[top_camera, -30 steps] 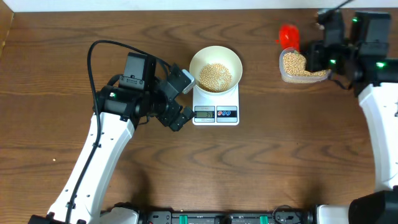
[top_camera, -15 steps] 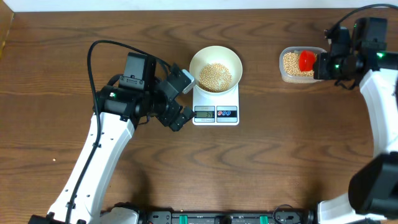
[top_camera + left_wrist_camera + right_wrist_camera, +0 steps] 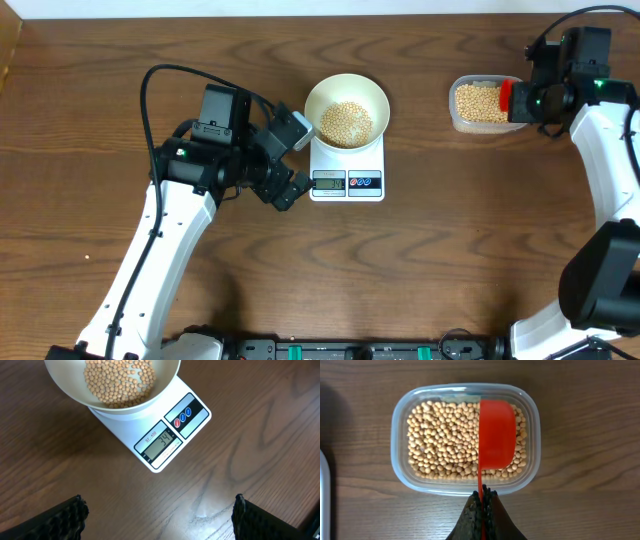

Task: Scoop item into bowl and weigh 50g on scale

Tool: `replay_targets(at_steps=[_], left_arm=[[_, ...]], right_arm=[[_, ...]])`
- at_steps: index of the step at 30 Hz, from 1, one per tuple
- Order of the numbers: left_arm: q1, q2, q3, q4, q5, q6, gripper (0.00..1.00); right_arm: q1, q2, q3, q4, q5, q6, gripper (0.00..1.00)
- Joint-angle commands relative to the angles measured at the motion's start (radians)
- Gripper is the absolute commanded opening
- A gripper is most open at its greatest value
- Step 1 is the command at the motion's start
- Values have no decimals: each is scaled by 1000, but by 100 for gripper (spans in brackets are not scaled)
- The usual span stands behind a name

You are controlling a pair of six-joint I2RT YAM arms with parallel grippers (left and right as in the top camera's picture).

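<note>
The white bowl [image 3: 346,106] stands on the scale [image 3: 347,172] and holds a pile of tan beans [image 3: 346,122]. The scale's display [image 3: 161,446] reads 34. My left gripper [image 3: 293,160] hangs open just left of the scale, its fingers wide apart over bare wood [image 3: 159,510]. At the far right, a clear tub [image 3: 482,104] holds more beans [image 3: 445,440]. My right gripper [image 3: 482,497] is shut on the thin handle of a red scoop [image 3: 496,435], whose cup lies over the right side of the tub's beans.
The left arm's black cable [image 3: 160,80] loops over the table at the back left. The wall edge [image 3: 300,8] runs along the far side. A white edge [image 3: 322,495] shows at the left border of the right wrist view.
The right gripper swung the red scoop from beyond the tub's upper left corner across the beans to the tub's right side. The left arm, bowl and scale stayed still.
</note>
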Motion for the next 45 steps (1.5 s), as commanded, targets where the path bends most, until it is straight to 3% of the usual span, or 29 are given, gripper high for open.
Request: replay_targets(at_steps=[1, 22, 45], left_arm=[[-2, -9, 20, -3, -2, -9, 94], [-2, -9, 20, -3, -2, -9, 94], [-2, -9, 20, -3, -2, -9, 94]], right_arm=[[9, 45, 7, -6, 7, -2, 1], [6, 89, 6, -10, -327, 71, 1], [-298, 89, 6, -15, -794, 80, 1]])
